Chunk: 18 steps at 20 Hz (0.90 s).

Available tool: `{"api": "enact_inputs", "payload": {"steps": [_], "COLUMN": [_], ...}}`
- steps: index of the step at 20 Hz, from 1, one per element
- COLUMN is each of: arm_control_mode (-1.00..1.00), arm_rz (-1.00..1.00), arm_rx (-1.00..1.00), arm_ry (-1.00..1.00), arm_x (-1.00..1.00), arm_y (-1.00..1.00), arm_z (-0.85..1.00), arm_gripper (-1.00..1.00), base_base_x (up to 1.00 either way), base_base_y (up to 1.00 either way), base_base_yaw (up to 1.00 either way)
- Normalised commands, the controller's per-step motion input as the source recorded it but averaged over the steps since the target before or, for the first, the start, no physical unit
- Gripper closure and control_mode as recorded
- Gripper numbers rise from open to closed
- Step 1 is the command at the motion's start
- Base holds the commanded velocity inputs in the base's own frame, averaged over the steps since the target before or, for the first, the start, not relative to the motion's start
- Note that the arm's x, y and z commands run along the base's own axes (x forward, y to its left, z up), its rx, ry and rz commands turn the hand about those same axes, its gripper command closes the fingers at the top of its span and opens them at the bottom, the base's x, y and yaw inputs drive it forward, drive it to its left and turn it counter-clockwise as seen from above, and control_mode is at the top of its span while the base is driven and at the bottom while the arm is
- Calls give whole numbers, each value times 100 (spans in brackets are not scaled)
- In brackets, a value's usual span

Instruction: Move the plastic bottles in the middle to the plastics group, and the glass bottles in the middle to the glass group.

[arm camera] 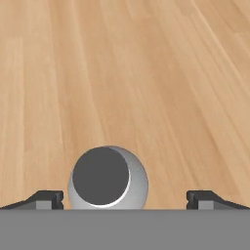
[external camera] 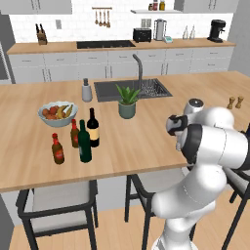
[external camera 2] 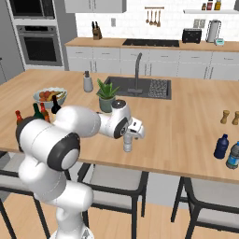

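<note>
The glass half looks done, as far as I can judge: the wine bottle (external camera: 93, 127) and the green bottle (external camera: 85, 142) stand far to the pincer's left, close against the two small brown bottles (external camera: 58, 149) near the fruit bowl (external camera: 57, 114); what remains is the plastic bottle (external camera 2: 128, 141), not yet moved to the plastics group (external camera 2: 227, 151), which stands well off to the pincer's right near the table's (external camera 2: 186, 130) front edge.

The pincer (arm camera: 125, 197) hangs straight over that bottle, fingers (arm camera: 46, 199) spread wide on either side and touching nothing; the grasp seems about to begin, not made.

The bottle is small, pale grey and upright, directly under the pincer; from above it shows as a round shoulder with a dark circular top, sitting nearer the left finger than the right; in the right base view it stands as a short pale cylinder just below the hand.
</note>
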Motion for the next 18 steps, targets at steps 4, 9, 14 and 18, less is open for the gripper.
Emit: {"api": "enact_inputs", "payload": {"steps": [4, 9, 14, 18], "arm_control_mode": [-100, -100, -100, -100], "arm_rz": [0, 3, 3, 0], "arm_rx": [0, 0, 0, 0], "arm_ry": [-1, -12, -5, 0], "arm_x": [4, 0, 0, 0], "arm_y": [0, 0, 0, 0], "arm_z": [0, 0, 0, 0], "arm_gripper": [-100, -100, 100, 100], "base_base_x": [0, 0, 0, 0], "base_base_y": [0, 0, 0, 0], "base_base_yaw": [0, 0, 0, 0]}}
